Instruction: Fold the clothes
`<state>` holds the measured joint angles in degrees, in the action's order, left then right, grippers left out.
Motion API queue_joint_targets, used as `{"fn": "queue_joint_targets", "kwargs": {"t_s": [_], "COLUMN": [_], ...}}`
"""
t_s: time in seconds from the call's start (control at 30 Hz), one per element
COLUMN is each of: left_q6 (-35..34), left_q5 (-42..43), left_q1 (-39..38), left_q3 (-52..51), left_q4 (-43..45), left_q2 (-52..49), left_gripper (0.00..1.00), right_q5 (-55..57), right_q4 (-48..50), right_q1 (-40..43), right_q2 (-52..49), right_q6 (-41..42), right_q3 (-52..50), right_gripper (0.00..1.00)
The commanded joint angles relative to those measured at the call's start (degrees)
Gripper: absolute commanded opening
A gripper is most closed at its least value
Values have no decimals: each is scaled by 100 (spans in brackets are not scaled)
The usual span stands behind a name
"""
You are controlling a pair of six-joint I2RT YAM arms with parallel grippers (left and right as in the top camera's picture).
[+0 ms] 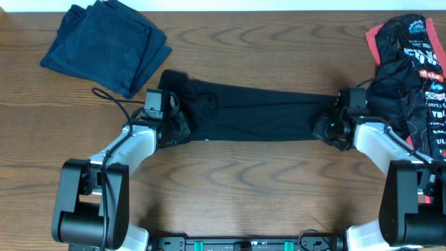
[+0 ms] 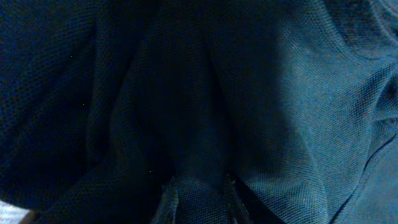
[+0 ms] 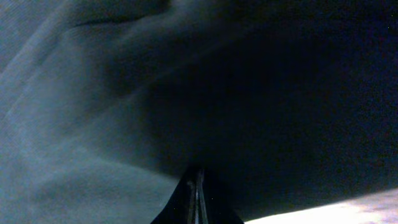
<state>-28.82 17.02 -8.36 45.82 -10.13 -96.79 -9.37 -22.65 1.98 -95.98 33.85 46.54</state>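
A black garment (image 1: 258,111) lies stretched in a long band across the middle of the table. My left gripper (image 1: 175,127) is part open around its left end, and the dark cloth (image 2: 199,112) fills the left wrist view, bunched between the fingers. My right gripper (image 1: 329,127) is shut on its right end; the right wrist view shows the closed fingers (image 3: 196,186) pinching the dark fabric (image 3: 124,93).
A folded dark blue garment (image 1: 104,45) lies at the back left. A pile of black and red printed clothes (image 1: 411,63) sits at the right edge, beside the right arm. The table is brown wood (image 1: 244,181).
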Motion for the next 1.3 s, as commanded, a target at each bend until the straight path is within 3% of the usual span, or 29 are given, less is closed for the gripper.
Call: {"fn": "queue_joint_targets", "kwargs": {"t_s": [0.0,0.37,0.63,0.77,1.07,1.17,1.2,1.27], "left_q6": [92,7,13,11,11,20,68,74], "left_q5": [-118,-46,205,203,-201,-470,-466,-466], "left_q1": [181,1335,1714,1714,1714,1714,1714,1714], "left_q3": [-48,-48,-48,-48,-48,-48,-48,-48], "left_q4": [-59,-450,-817,-1019,-1617,-1816,-1860,-1945], "left_q2": [-442,-487,-197,219,1939,2522,2673,2874], "left_gripper": [29,28,24,23,24,43,49,71], "right_q5": [337,337,59,-76,7,173,181,184], "right_q4": [-195,-483,-505,-579,-1943,-2476,-2592,-2861], "right_q1": [354,590,588,588,590,595,601,634], "right_q2": [-188,-188,-186,-170,59,229,282,393], "right_q6": [-20,-48,-48,-48,-365,-398,-398,-446], "right_q3": [-48,-46,-46,-7,1051,1578,1711,1987], "right_gripper": [2,4,14,9,15,29,40,63]}}
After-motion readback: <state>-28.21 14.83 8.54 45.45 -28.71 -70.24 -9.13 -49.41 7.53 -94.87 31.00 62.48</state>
